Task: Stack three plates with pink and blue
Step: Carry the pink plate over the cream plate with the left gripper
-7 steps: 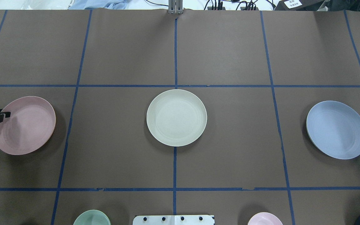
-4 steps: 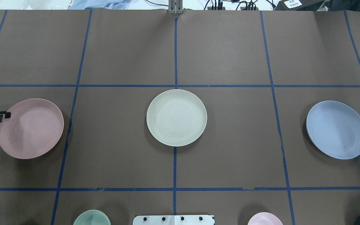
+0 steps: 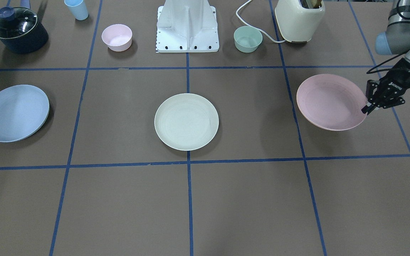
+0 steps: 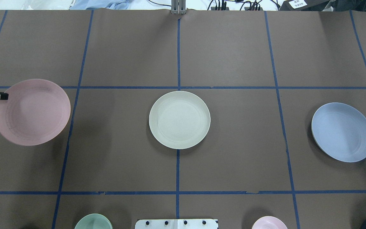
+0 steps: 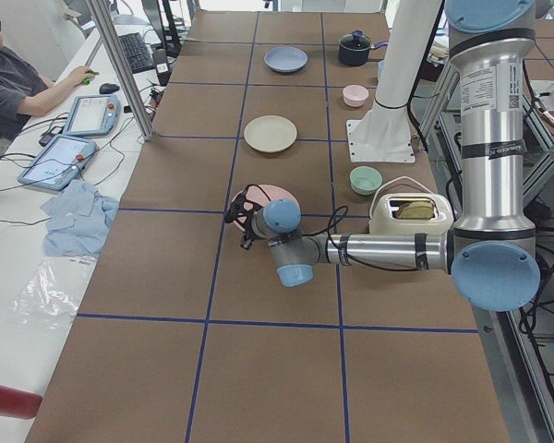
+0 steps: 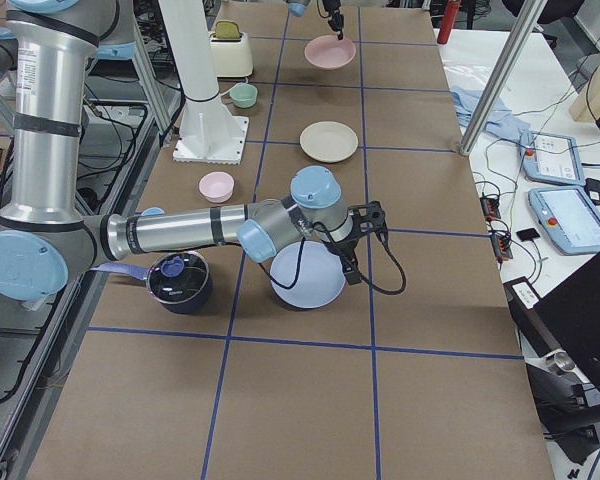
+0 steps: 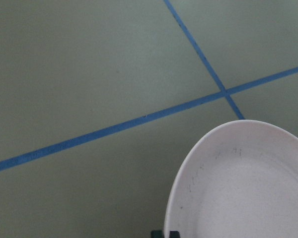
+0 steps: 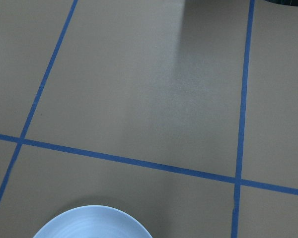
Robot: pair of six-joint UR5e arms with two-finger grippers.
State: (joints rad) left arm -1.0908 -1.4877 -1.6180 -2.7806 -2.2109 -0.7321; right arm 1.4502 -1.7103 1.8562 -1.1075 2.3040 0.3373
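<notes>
Front-facing view: three plates sit in a row, well apart, on a table (image 3: 244,199). The blue plate (image 3: 14,113) lies flat at the view's left and the cream plate (image 3: 186,121) at centre. The pink plate (image 3: 331,102) is raised and tilted, its rim pinched by the left gripper (image 3: 366,109). Two small bowls stand behind: one pink bowl (image 3: 116,37) and one green bowl (image 3: 248,39).

Overhead view: the pink plate casts an offset shadow.

Exterior right view: the right gripper (image 6: 353,272) is at the blue plate's edge; it is not gripping.

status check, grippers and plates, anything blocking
Left gripper shut on pink plate rim, plate airborne. Right gripper by blue plate, not gripping. Nothing between pink plate and cream plate.
</notes>
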